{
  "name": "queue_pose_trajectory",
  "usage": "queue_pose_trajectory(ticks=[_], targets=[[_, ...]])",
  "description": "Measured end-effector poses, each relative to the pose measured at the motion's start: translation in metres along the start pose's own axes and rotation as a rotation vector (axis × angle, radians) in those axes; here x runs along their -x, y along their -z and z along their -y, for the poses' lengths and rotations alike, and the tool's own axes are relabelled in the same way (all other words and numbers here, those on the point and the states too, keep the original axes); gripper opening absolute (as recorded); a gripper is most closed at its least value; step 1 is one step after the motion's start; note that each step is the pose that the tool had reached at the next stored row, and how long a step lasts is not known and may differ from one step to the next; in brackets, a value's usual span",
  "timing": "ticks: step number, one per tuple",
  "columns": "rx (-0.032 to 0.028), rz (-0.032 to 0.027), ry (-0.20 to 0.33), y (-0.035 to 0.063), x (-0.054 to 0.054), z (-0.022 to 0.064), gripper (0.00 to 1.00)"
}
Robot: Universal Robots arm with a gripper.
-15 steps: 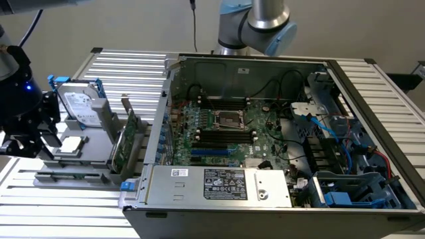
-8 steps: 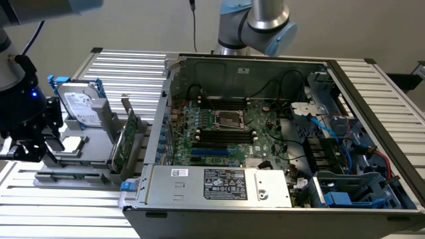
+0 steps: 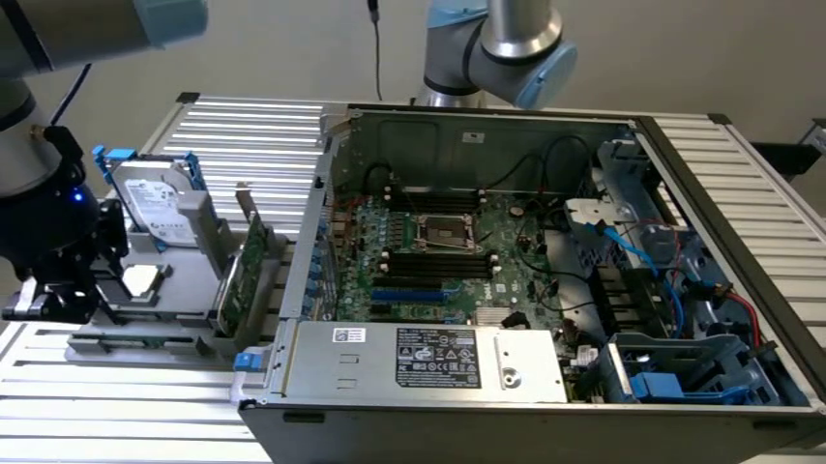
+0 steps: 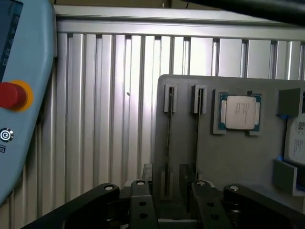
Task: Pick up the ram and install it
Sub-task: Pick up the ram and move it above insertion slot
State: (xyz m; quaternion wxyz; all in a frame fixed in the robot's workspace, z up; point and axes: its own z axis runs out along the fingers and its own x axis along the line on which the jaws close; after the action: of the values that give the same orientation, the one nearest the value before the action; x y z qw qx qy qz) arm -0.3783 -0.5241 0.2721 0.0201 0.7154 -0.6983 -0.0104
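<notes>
I find the end effector (image 4: 167,182) open and empty, straddling the ram (image 4: 168,138), which stands edge-on in its grey holder (image 4: 238,162) on the tabletop (image 4: 105,119). Not yet gripped; installation outstanding.

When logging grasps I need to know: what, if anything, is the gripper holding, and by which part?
Nothing, it seems. The open gripper hangs over the gray holder, its fingers on either side of a ram stick seated in its slot.

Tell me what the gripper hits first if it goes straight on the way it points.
Probably the ram, standing edge-on in the holder, in line with the open gripper. Depth is unclear.
</notes>
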Motion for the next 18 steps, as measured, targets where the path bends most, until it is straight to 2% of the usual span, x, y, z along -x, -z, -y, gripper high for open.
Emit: queue_pose_trajectory(ticks=[18], targets=[[-0.0003,-0.0009,0.022,-0.0327,0.001,0.0014,0.36]])
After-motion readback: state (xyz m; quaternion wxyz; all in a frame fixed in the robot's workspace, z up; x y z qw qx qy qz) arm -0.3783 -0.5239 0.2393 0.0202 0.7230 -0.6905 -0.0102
